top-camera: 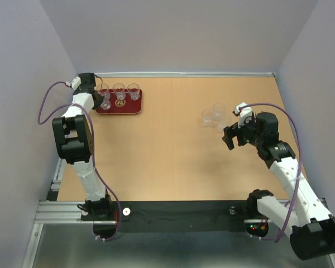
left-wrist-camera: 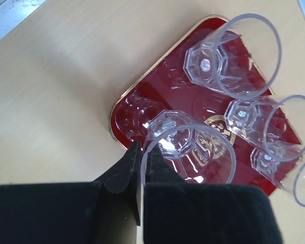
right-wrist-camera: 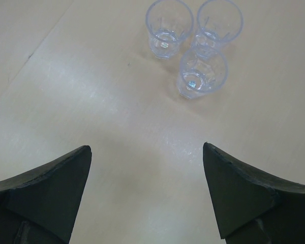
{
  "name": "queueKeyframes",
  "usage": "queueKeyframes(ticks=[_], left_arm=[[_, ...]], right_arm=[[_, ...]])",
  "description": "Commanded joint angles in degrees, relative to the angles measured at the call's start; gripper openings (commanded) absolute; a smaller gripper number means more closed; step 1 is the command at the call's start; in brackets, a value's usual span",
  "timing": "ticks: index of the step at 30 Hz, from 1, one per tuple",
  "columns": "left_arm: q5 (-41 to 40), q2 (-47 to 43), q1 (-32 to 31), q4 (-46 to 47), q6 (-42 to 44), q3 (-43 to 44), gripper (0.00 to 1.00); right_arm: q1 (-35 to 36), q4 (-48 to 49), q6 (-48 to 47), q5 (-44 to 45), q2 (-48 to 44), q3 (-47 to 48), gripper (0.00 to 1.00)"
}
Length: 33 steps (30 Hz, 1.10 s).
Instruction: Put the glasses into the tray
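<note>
**Q:** How is the left arm posed, and what do the left fingers (left-wrist-camera: 141, 152) do?

**A:** The left arm is folded, elbow raised, and reaches to the far left corner of the worktop (top-camera: 173, 151). Its wrist is tipped down over the tray (left-wrist-camera: 157, 86). The fingers are pressed together on the rim wall of one glass (left-wrist-camera: 188, 152), one finger inside and one outside. This held glass hangs directly below the fingertips, over the tray's red floor. Whether its base touches the tray cannot be told.

**Q:** Where are the other glasses on that side?

**A:** Three tray glasses (left-wrist-camera: 234, 56) stand upright in a row just beyond the fingers.

**Q:** And the right arm?

**A:** It stretches forward from its base, forearm slanting inward, wrist aimed at the worktop. The right fingers (right-wrist-camera: 147, 150) stand wide apart and hold nothing. Bare wood lies between them.

**Q:** What lies ahead of those fingers?

**A:** A cluster of three loose glasses (right-wrist-camera: 202, 73), upright on the worktop. They lie beyond the fingertips and slightly towards the right-hand finger. They sit close together and well apart from the tray.
</note>
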Motion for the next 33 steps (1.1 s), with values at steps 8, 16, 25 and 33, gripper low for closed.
queueKeyframes(ticks=[8,16,25,33], left_arm=[[-1.3,6.52,1.61,-6.88,2.42,13.57,0.0],[-2.88,9.96,1.61,-9.61,2.77,17.63,0.06],[-3.41,11.1,1.69,-9.88,2.59,18.07,0.22],[-3.06,10.4,1.69,-10.67,2.94,19.38,0.54]], right_arm=[[-1.01,2.91,-0.3,1.54,-1.32,-1.18,0.95],[-1.45,3.0,-0.21,1.81,-1.59,-1.18,0.95],[-1.72,3.09,-0.12,1.81,-1.85,-1.27,0.95],[-2.07,3.09,-0.12,1.81,-2.2,-1.36,0.95]])
